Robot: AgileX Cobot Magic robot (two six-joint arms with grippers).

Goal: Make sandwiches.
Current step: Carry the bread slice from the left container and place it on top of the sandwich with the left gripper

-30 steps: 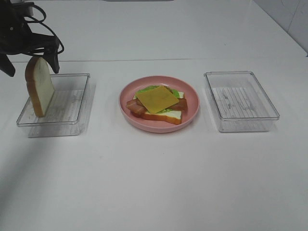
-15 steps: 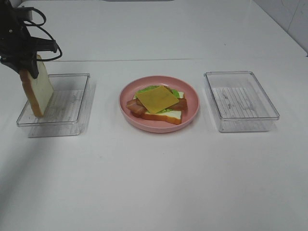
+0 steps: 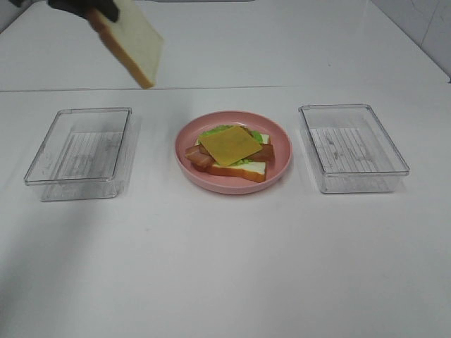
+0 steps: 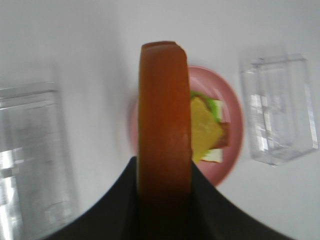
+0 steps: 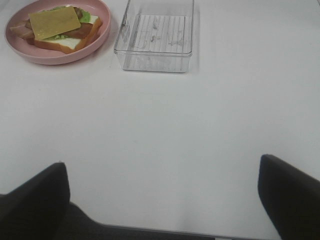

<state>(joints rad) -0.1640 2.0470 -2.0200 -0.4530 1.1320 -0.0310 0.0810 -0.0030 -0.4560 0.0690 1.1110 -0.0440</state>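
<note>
2 clear trays (image 3: pixel 79 152) (image 3: pixel 352 146), 1 pink plate (image 3: pixel 280 135), 2 bread slices (image 3: pixel 130 39) (image 3: pixel 246 170), 1 cheese square (image 3: pixel 230 145)

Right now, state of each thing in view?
Bread slice: held in the left gripper's jaws, tilted, in the air.
Open sandwich: on the pink plate, cheese on top, no top slice.
Left tray: empty.
Right tray: empty.
Right gripper: jaws open, holding nothing.

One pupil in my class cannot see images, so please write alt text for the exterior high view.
A bread slice, held tilted in the air by the left pincer at the top left edge, hangs above a white table. At the centre, a pink plate holds an open sandwich topped with cheese, flanked by two empty clear trays.
</note>
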